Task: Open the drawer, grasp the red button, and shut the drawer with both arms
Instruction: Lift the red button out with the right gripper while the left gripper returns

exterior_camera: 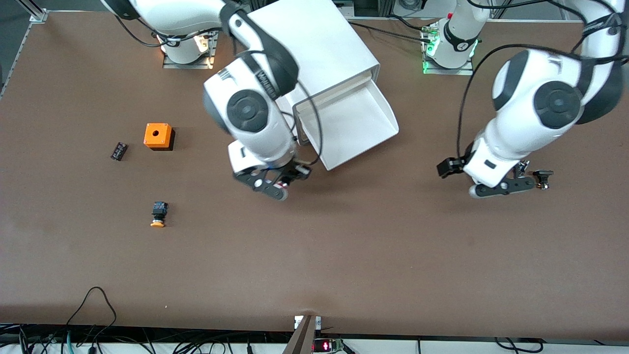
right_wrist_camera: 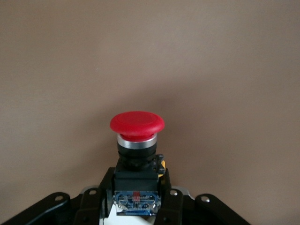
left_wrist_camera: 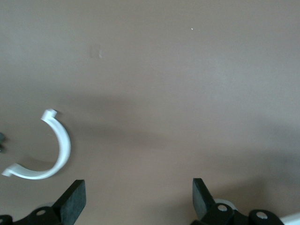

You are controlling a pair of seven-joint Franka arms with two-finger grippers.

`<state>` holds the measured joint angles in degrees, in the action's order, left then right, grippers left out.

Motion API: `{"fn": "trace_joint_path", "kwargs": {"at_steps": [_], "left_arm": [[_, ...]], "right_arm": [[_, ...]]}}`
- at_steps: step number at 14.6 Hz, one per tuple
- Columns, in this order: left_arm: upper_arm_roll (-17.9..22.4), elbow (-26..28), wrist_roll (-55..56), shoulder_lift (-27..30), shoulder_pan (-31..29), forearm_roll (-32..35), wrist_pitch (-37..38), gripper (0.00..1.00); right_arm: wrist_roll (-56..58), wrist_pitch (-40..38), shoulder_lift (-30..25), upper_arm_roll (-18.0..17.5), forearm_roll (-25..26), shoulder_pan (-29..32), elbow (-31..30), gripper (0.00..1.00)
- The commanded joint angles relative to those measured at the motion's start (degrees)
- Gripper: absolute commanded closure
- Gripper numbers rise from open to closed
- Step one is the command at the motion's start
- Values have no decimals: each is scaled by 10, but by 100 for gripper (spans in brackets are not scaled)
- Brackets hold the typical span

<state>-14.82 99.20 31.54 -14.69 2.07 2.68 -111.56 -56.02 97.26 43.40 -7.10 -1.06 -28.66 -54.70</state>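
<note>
The drawer [exterior_camera: 354, 123] stands pulled out of the big white cabinet [exterior_camera: 314, 44], and its white tray shows nothing inside. My right gripper [exterior_camera: 280, 186] hangs over the table just beside the drawer's front, toward the front camera. It is shut on the button [right_wrist_camera: 137, 124], whose black-and-blue body sits between the fingers [right_wrist_camera: 89, 206] with the red cap pointing away from the hand. My left gripper [exterior_camera: 521, 179] is open and empty, high over the table at the left arm's end, with bare table between its fingertips [left_wrist_camera: 75, 199].
An orange cube with a hole [exterior_camera: 157, 135], a small black part [exterior_camera: 119, 150] and a button with an orange-yellow cap [exterior_camera: 158, 214] lie at the right arm's end. A small black part [exterior_camera: 543, 178] and a white C-shaped ring [left_wrist_camera: 58, 145] lie by my left gripper.
</note>
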Motion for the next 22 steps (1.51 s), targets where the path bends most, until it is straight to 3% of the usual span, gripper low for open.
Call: {"fn": "trace_joint_path", "kwargs": {"at_steps": [1, 4, 9, 17, 22], "left_arm": [[-39, 23, 107, -15, 0, 15, -49, 0], [-70, 35, 181, -48, 2, 20, -99, 0], [-72, 85, 207, -64, 49, 22, -136, 0], [-72, 111, 263, -80, 103, 22, -136, 0], [-101, 117, 274, -77, 108, 15, -130, 0]], "right_arm": [[130, -21, -13, -5, -13, 54, -19, 100], [235, -14, -12, -5, -24, 98, -49, 100], [376, 14, -11, -5, -25, 170, -109, 100], [479, 158, -7, 8, -11, 222, -263, 100], [481, 258, 2, 8, -11, 223, -337, 100]]}}
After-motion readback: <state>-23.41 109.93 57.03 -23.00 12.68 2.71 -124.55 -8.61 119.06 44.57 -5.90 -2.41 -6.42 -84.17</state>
